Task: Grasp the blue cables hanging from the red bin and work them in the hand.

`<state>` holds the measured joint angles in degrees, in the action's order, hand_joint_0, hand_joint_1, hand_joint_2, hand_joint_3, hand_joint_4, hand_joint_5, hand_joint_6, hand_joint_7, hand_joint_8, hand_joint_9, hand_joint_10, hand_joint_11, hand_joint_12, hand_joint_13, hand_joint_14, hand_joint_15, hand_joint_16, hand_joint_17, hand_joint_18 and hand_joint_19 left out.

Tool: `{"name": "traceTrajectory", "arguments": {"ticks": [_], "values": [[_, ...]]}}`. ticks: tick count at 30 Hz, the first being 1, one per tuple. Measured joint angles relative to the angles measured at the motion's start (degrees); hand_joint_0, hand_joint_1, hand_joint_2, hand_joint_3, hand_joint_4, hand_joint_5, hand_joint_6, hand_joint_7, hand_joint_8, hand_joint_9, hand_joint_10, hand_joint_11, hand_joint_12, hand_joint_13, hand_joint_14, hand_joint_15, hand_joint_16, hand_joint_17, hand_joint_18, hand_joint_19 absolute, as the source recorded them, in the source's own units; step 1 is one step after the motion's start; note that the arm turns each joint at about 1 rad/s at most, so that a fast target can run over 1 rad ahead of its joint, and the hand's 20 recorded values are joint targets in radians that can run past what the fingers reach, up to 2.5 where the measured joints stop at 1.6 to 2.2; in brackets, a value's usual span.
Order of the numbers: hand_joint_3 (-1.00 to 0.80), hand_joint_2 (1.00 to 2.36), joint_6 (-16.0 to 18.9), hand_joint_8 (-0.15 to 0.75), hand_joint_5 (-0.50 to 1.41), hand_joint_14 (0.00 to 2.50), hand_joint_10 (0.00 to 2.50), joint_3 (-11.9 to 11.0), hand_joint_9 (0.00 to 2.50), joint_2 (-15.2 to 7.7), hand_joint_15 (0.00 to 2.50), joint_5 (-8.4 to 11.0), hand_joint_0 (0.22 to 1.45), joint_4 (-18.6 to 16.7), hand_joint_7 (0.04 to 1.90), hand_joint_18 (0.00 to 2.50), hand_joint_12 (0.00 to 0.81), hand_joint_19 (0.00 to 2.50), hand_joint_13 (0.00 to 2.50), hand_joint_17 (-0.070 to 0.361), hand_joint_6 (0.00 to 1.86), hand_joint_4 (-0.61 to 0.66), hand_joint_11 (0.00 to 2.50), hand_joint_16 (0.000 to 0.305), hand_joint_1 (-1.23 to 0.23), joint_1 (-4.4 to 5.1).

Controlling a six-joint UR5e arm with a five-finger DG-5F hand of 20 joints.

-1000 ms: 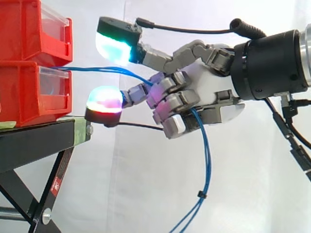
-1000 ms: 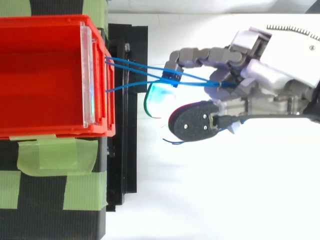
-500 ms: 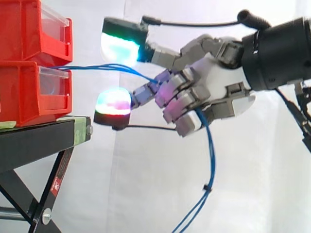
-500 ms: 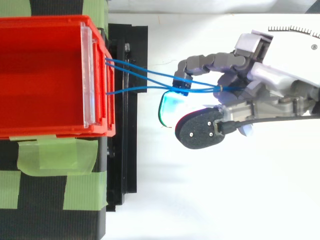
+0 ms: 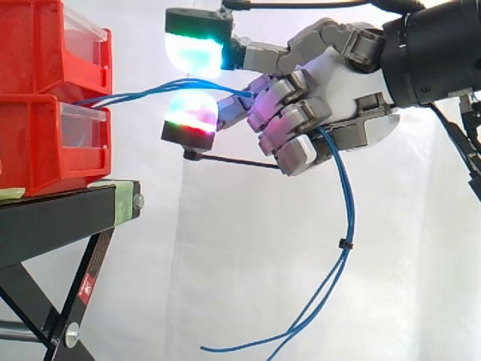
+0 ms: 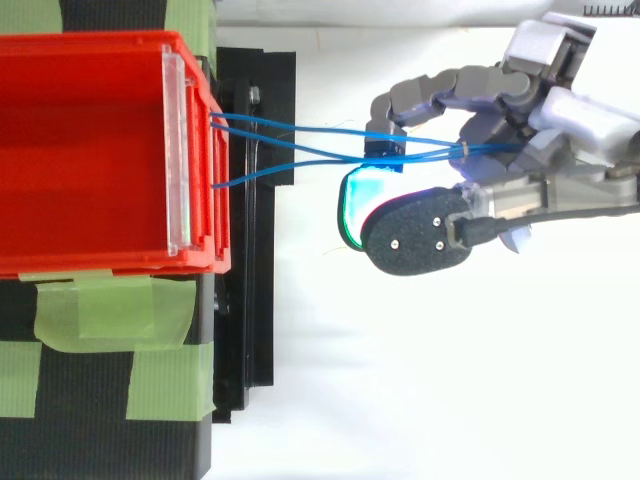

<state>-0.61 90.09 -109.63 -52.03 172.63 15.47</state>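
My hand (image 5: 338,75), fingers (image 5: 293,116) curled round the blue cables (image 5: 344,218), which stretch from the red bin (image 5: 37,150) beyond my fingertips, through the curl, and hang below my palm. I judge them best worked with a light clamp, rolling without tugging on the bin.
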Motion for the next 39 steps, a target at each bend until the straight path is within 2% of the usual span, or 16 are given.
{"name": "traceTrajectory", "arguments": {"ticks": [4, 6, 12, 15, 19, 22, 34, 39], "values": [[-0.77, 1.01, 0.5, 0.510, 0.16, 2.50, 2.50, 0.0, 1.91, 0.0, 2.08, 0.06, 0.88, 0.2, 1.22, 2.42, 0.704, 0.76, 2.07, 0.157, 0.54, 0.24, 2.50, 0.209, -0.61, -0.66], [-0.82, 1.01, 0.8, 0.510, 0.18, 2.50, 2.50, 0.0, 1.91, 0.0, 2.08, 0.07, 0.86, 0.2, 1.25, 2.42, 0.704, 0.76, 2.07, 0.157, 0.40, 0.25, 2.50, 0.209, -0.61, -0.95], [-0.85, 1.01, 1.0, 0.510, 0.20, 2.50, 2.50, 0.0, 1.91, 0.0, 2.08, 0.52, 0.84, 0.3, 1.29, 2.42, 0.704, 0.76, 2.07, 0.157, 0.27, 0.26, 2.50, 0.209, -0.60, -1.71], [-0.86, 1.01, 0.7, 0.510, 0.20, 2.50, 2.50, 0.0, 1.91, 0.0, 2.08, 2.14, 0.84, 0.3, 1.30, 2.42, 0.704, 0.76, 2.07, 0.157, 0.26, 0.26, 2.50, 0.209, -0.60, -2.02], [-0.86, 1.01, 0.3, 0.510, 0.20, 2.50, 2.50, 0.0, 1.91, 0.0, 2.08, 5.24, 0.84, 0.8, 1.29, 2.42, 0.704, 0.76, 2.07, 0.157, 0.26, 0.26, 2.50, 0.209, -0.60, -2.70], [-0.86, 1.01, 0.3, 0.510, 0.20, 2.50, 2.50, 0.0, 1.91, 0.0, 2.08, 6.14, 0.84, 1.5, 1.28, 2.42, 0.704, 0.76, 2.07, 0.157, 0.27, 0.26, 2.50, 0.209, -0.60, -3.17], [-0.85, 1.01, -0.3, 0.510, 0.21, 2.50, 2.50, 0.0, 1.91, 0.6, 2.08, 6.37, 0.86, 2.2, 1.29, 2.42, 0.704, 0.76, 2.07, 0.157, 0.30, 0.25, 2.50, 0.209, -0.60, -3.95], [-0.79, 1.01, -2.1, 0.510, 0.22, 2.50, 2.50, -1.4, 1.91, 0.9, 2.08, 6.13, 0.89, 2.3, 1.28, 2.42, 0.704, 0.76, 2.07, 0.157, 0.34, 0.24, 2.50, 0.209, -0.60, -4.10]]}}
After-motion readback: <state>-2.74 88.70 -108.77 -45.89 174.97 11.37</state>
